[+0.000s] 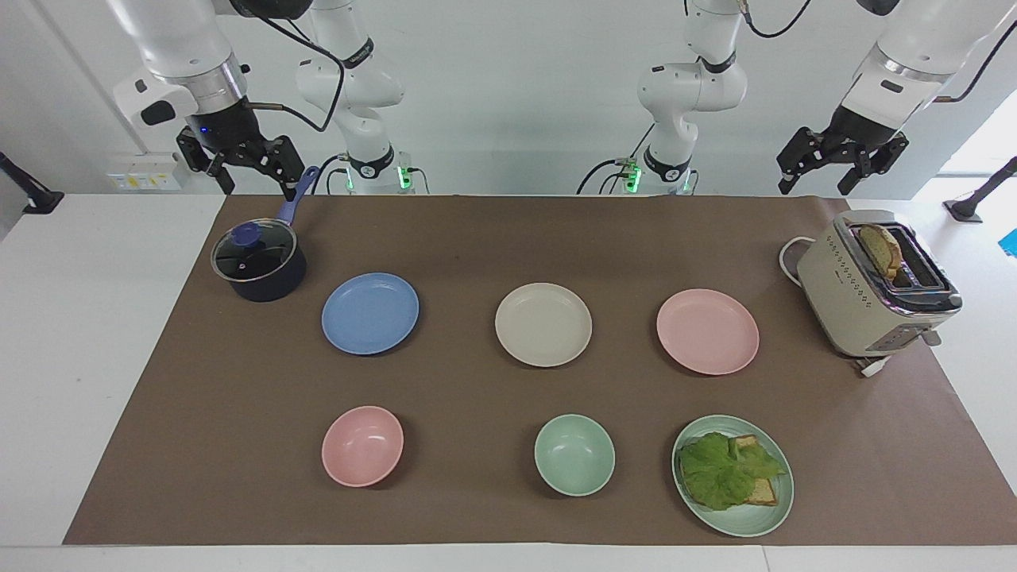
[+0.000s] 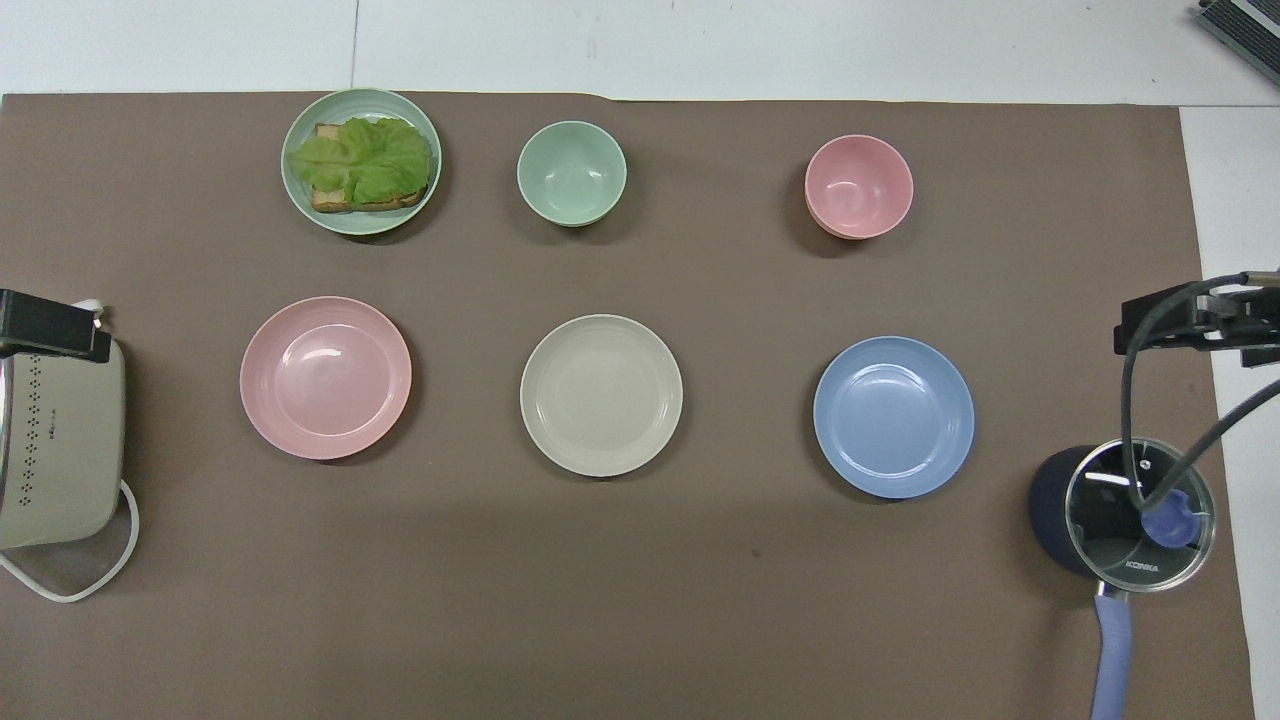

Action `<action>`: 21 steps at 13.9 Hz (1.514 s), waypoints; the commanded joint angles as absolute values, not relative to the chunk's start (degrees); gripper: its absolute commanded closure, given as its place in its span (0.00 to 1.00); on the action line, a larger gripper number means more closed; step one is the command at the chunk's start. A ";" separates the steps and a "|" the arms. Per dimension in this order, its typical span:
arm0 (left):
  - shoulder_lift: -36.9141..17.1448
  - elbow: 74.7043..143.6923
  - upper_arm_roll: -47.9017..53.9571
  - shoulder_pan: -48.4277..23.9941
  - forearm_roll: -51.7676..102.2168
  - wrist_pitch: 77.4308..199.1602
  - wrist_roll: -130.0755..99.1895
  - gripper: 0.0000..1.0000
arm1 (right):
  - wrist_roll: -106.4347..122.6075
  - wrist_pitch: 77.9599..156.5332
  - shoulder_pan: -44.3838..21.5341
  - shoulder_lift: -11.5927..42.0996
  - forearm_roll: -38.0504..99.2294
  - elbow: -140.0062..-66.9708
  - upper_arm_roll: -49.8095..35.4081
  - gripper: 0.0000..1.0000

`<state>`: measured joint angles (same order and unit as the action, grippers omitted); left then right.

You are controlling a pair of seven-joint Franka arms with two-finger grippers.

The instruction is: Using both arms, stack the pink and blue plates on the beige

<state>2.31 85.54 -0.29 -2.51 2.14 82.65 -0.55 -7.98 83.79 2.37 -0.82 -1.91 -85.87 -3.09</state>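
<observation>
Three equal plates lie in a row across the brown mat. The beige plate [image 1: 543,324] [image 2: 601,394] is in the middle. Beside it toward the right arm's end lies the blue plate [image 1: 369,313] [image 2: 893,416], and toward the left arm's end the pink plate [image 1: 707,330] [image 2: 325,377]. My right gripper [image 1: 261,189] hangs open and empty in the air near the pot. My left gripper [image 1: 816,189] hangs open and empty over the table by the toaster. Neither touches a plate.
A dark pot with a glass lid [image 1: 258,262] [image 2: 1125,515] stands by the blue plate. A beige toaster [image 1: 874,286] [image 2: 55,450] holds bread. Farther from the robots are a pink bowl [image 1: 362,446] [image 2: 858,186], a green bowl [image 1: 574,454] [image 2: 571,172] and a green plate [image 1: 739,524] [image 2: 360,225] with lettuce.
</observation>
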 commanded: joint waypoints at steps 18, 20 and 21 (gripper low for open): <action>3.60 91.57 -0.09 -1.85 2.72 86.84 0.00 0.00 | -8.17 84.02 3.08 -1.67 -1.58 -86.66 -2.72 0.00; 3.78 94.64 -0.09 -1.85 2.72 89.72 0.17 0.00 | -8.17 84.02 3.08 -1.67 -1.58 -86.66 -2.72 0.00; 3.78 96.22 -0.17 -1.85 2.72 91.56 0.26 0.00 | -8.17 84.02 3.08 -1.67 -1.58 -86.66 -2.72 0.00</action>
